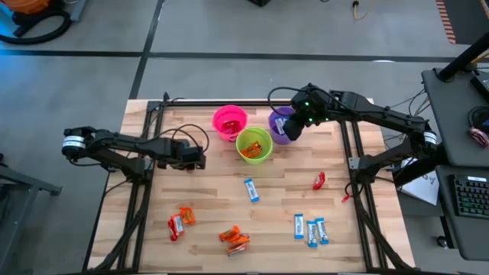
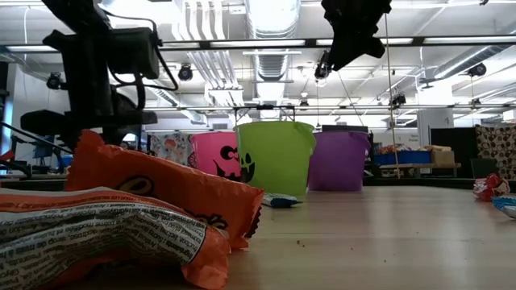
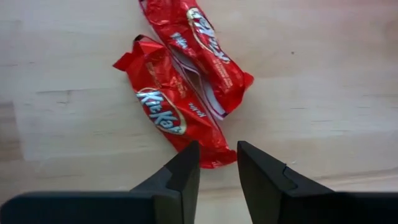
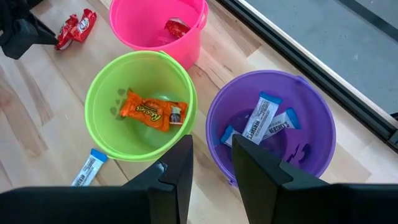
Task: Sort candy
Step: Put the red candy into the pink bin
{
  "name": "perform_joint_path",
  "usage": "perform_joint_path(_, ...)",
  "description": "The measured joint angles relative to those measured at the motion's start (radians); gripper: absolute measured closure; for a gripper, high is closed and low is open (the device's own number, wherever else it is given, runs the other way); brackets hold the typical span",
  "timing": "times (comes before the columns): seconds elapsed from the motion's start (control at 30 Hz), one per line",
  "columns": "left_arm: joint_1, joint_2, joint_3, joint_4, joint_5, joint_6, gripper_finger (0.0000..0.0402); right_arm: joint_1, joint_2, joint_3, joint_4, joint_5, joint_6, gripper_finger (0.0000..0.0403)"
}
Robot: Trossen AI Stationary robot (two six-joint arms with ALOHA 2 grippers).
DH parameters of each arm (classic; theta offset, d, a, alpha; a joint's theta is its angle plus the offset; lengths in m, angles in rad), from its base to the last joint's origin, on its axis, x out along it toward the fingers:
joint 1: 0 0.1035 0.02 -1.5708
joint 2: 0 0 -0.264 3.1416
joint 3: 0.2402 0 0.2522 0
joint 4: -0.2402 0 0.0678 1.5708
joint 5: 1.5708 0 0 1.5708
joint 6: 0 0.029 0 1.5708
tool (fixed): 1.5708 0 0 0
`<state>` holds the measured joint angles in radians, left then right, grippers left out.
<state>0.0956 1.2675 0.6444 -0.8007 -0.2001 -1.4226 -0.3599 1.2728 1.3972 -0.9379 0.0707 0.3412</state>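
Table (image 1: 229,191): pale wood planks, matt, grain and seams visible, a few small crumbs on the near surface.

Pink cup (image 4: 149,31), green cup (image 4: 112,93), purple cup (image 4: 311,118): smooth moulded plastic, slightly glossy, faintly translucent at the rims.

Red candies (image 3: 180,81): crinkled glossy foil-like wrappers, bright highlights along the creases.

Orange candy (image 4: 152,112) in the green cup: shiny film wrapper, crimped ends.

Blue-and-white candies (image 4: 264,121) in the purple cup: smooth, glossy printed wrappers.

Left gripper (image 3: 217,171) fingers: dark, matt, hard-looking plastic.
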Motion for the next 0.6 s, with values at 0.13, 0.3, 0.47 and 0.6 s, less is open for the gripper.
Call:
perform_joint_path(0.13,0.000,0.006,0.002,-0.026,-0.023,-0.009,0.0282,0.000,0.000,0.000,0.000,0.000,0.000,0.0300)
perform_joint_path(0.3,0.000,0.036,-0.014,-0.027,-0.039,-0.012,0.0243,0.000,0.000,0.000,0.000,0.000,0.000,0.0300)
perform_joint_path(0.47,0.001,0.093,-0.019,-0.010,-0.039,-0.004,0.0229,0.000,0.000,0.000,0.000,0.000,0.007,0.0300)
perform_joint_path(0.6,0.000,0.142,-0.019,0.032,-0.041,-0.001,0.0234,0.000,0.000,0.000,0.001,0.000,0.011,0.0300)
